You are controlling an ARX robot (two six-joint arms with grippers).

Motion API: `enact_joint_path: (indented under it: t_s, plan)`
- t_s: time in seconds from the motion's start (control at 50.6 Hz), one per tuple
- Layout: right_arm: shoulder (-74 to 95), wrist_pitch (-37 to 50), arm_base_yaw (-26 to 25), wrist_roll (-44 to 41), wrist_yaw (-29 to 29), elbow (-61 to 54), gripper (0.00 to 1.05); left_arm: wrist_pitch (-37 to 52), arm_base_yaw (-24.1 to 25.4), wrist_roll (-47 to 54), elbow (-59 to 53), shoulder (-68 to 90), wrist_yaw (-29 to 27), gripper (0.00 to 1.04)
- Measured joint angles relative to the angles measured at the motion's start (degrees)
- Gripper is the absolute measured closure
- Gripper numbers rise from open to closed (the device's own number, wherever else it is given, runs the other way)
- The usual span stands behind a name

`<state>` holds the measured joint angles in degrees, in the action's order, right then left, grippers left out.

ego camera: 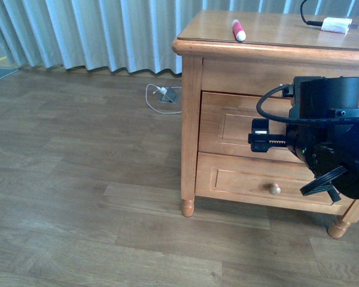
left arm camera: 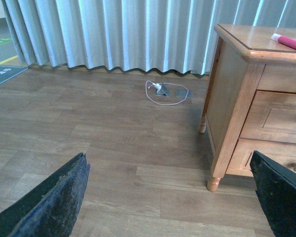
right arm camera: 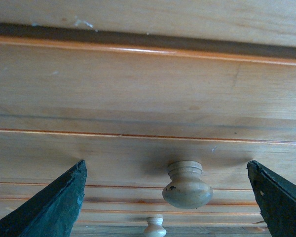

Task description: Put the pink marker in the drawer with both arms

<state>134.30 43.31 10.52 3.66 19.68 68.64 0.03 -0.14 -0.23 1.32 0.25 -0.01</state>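
Wood floor beneath left jaws — wide, empty; right jaws wide either side of drawer knob.

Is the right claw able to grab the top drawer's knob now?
Probably yes. The right gripper is open, and the knob of the drawer sits just ahead, lined up between its fingers, with nothing in the way.

No text is readable; white marks on the floor mat are illegible.

Drawer knob: free, between right tool's spread fingers.
Floor: open beside cabinet; cable loop near curtain.
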Motion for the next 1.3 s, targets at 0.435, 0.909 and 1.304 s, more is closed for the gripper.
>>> enact_joint_path:
  t_s: [0.435,0.909,1.304]
  plan:
    - [0.1,-1.3,-0.4,-0.4,-0.6,0.3,0.08,0.0,0.0,0.0,0.0,0.0,0.0,0.06]
    - [0.1,-2.1,-0.5,-0.7,-0.7,0.6,0.16,0.0,0.0,0.0,0.0,0.0,0.0,0.06]
    - [0.2,-3.1,-0.7,-1.1,-1.1,0.8,0.82,0.0,0.0,0.0,0.0,0.0,0.0,0.06]
